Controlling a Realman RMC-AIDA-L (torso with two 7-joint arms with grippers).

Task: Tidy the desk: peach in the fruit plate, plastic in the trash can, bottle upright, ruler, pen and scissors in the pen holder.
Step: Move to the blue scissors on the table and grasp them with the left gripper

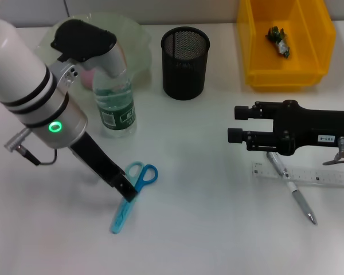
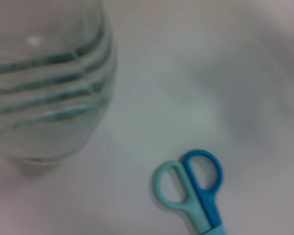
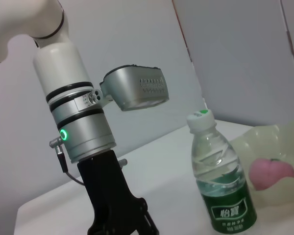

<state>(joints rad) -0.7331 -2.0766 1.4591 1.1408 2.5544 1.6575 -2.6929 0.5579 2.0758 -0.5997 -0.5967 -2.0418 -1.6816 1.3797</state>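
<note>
A plain white table [image 1: 206, 189] fills the space; behind it stand pale grey wall panels [image 3: 235, 54], evenly lit.

Left arm [image 3: 83, 122] reaches down to the table, its gripper [image 3: 122, 223] low at the surface. Right beside it a water bottle [image 3: 220, 176] stands upright, a pink peach [image 3: 270, 172] on the plate [image 3: 284, 142] just beyond.
</note>
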